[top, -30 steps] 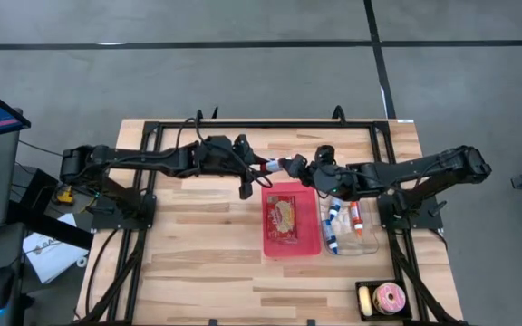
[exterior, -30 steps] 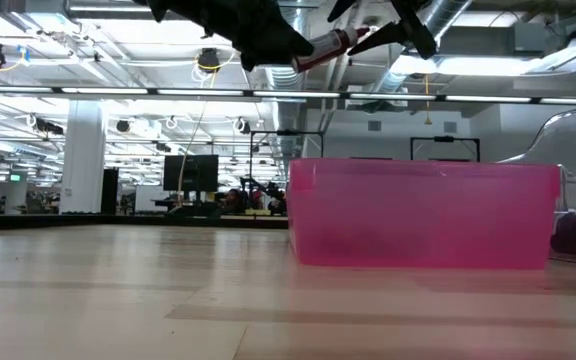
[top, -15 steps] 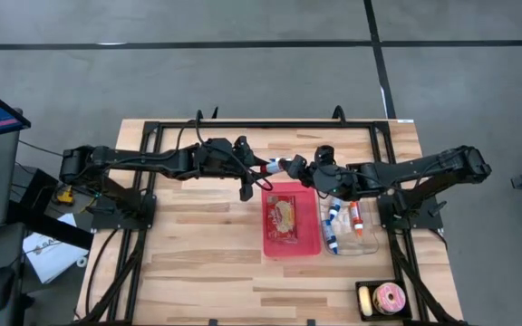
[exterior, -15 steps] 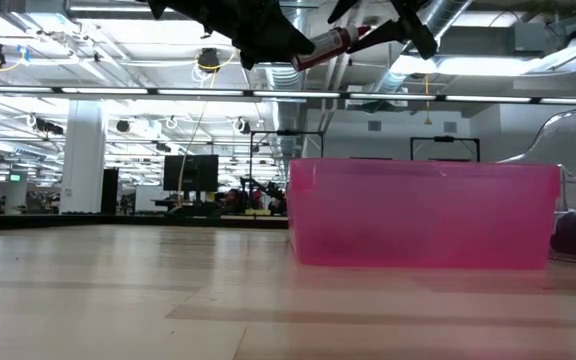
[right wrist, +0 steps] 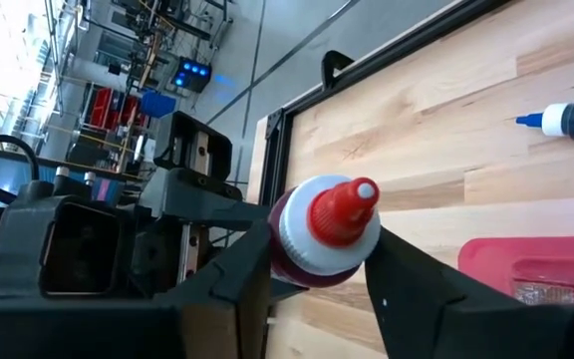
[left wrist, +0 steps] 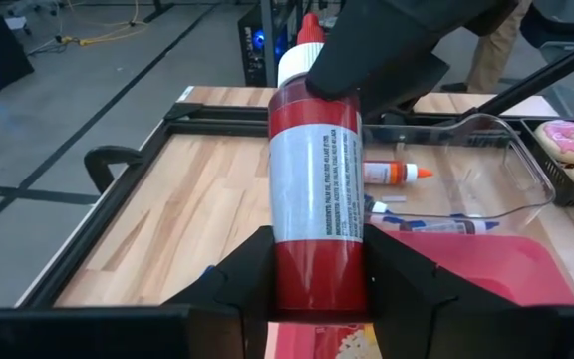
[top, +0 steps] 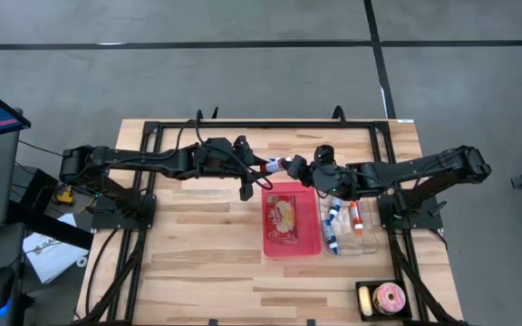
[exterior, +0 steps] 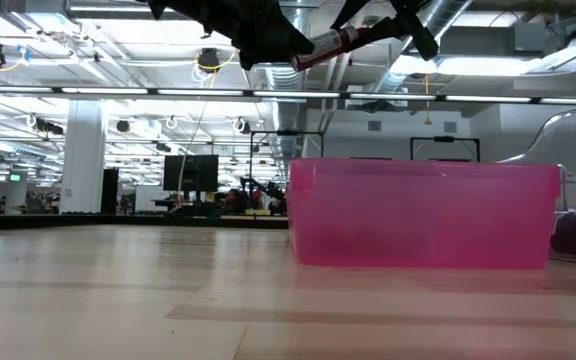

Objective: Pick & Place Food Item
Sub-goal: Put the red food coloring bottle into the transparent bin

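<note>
Even, bright overhead light; soft shadows

Ceiling lamps (exterior: 208, 60) glare in the low view, where the near bench (exterior: 118, 300) blurs; wrist views bend lines toward their edges.

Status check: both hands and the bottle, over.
Left hand clamped on red squeeze bottle, held above table. Right hand closing around its red-capped neck. Pink plastic bin below; nothing obstructing.
</note>
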`<state>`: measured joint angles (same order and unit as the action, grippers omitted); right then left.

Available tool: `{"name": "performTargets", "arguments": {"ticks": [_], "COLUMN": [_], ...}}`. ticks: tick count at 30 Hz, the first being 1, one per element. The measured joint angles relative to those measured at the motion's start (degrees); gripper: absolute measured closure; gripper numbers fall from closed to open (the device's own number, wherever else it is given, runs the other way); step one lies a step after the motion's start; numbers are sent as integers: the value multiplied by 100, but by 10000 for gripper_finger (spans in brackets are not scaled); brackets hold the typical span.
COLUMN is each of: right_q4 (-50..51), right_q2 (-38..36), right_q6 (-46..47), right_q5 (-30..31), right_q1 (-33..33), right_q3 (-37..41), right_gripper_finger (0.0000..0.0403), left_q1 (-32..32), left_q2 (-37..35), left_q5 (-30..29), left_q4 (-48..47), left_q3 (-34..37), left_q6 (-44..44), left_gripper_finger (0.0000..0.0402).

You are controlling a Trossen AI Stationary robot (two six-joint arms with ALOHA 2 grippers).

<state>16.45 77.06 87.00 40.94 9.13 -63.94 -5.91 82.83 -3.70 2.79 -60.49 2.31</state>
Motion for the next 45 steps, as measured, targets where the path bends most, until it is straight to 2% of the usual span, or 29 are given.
{"name": "performTargets", "arguments": {"ticks": [13,26,35,40,45], "right_q4": [-181,-202,-349,-350,-348], "right_q2": [-2,-2,-2,-2,-4], "right_q6": [-61,-63,-205,-208,-210], "right_q5": [200,249,272,271,272], "right_q1": [81,81,81,81,79], "right_q3": [0,0,0,0,0], "right_gripper_finger": [214,220,205,214,251], "left_q1": [62,139,202,231,232], "left_q2": [-9,-9,-9,-7,-7], "left_q5": [3,-18,-101,-103,-103], "left_q4": [39,37,42,62,87], "left_q3": [-2,-2,-4,-4,-4], "left_q6": [-131,-136,-177,-247,-271], "left_gripper_finger": [280,281,281,280,281]}}
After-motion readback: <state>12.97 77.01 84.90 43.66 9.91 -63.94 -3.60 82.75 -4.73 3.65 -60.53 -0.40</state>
